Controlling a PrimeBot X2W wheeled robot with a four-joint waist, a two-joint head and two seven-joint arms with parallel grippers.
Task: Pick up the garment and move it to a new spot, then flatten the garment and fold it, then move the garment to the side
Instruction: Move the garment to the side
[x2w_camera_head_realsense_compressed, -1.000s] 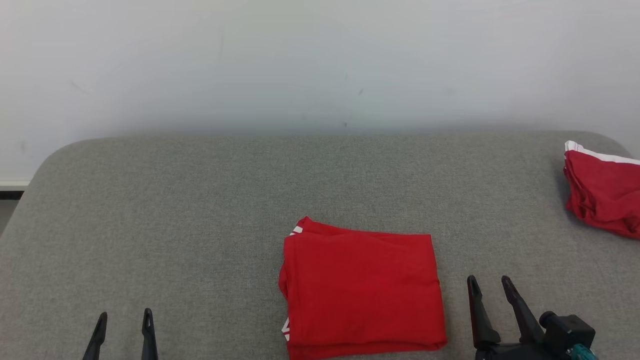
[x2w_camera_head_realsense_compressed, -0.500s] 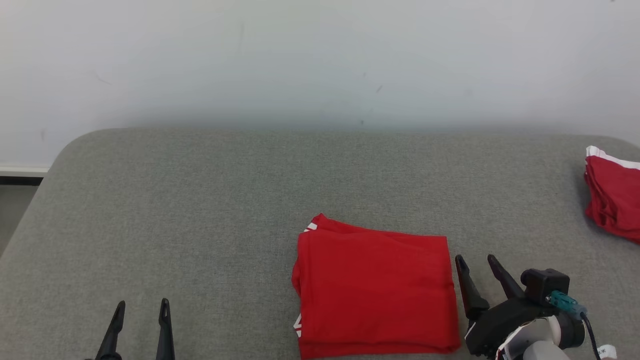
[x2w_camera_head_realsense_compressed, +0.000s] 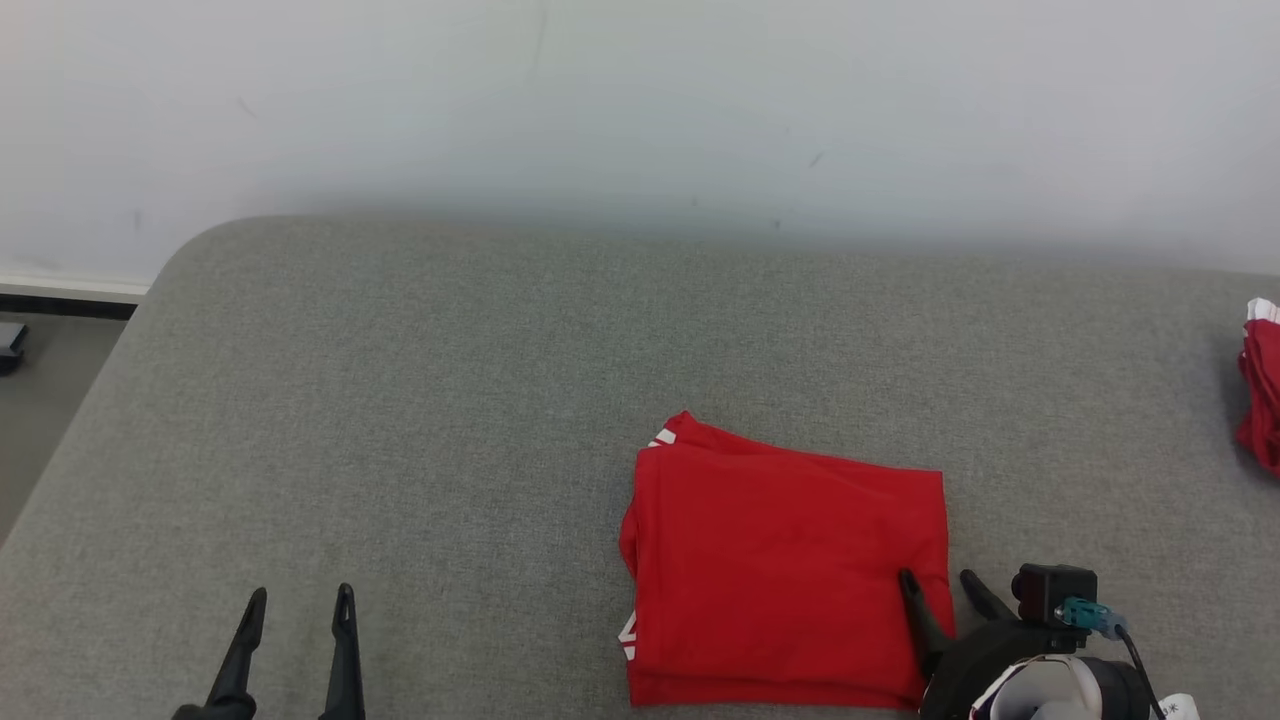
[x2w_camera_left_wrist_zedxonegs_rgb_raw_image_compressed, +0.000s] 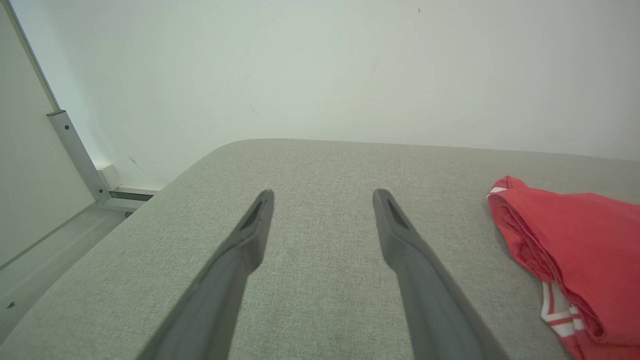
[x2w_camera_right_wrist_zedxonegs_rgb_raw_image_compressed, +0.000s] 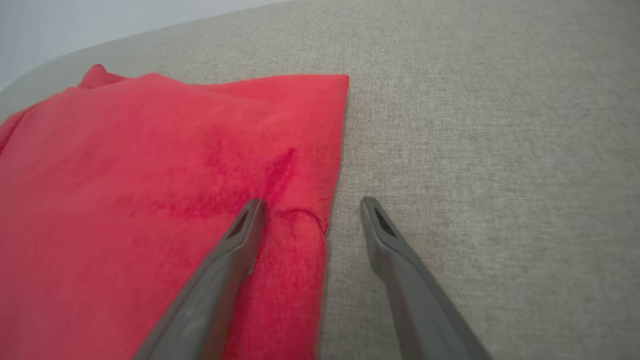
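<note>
Moved since before: right pincer (x2w_camera_head_realsense_compressed: 938, 578) has come in from the bare desk (x2w_camera_head_realsense_compressed: 450, 400) and now sits at the right edge of the folded red garment (x2w_camera_head_realsense_compressed: 790, 570), close to its near-right corner.
Camera shift: the head has turned too, so the whole scene sits further right; the garment itself looks unmoved on the desk.
Right pincer state: fingers apart, holding nothing. The inner finger (x2w_camera_right_wrist_zedxonegs_rgb_raw_image_compressed: 232, 255) rests its tip on the cloth, which puckers slightly there. The outer finger (x2w_camera_right_wrist_zedxonegs_rgb_raw_image_compressed: 395, 260) is over grey desk just beside the hem.
Left pincer (x2w_camera_head_realsense_compressed: 302, 590): fingers apart, empty, over bare desk at the near left, well apart from the garment.
Garment place: near side of the desk, right of centre, lying as a flat, squared stack with white trim showing at its left side.
Task meaning: folding looks finished. This is probably the start of the last step, gripping the edge to take the garment to the side.
Other cloth: second red garment (x2w_camera_head_realsense_compressed: 1262, 400), bunched, at the far right edge of the desk.
Containers: none to fill or empty; both garments lie directly on the desk.
</note>
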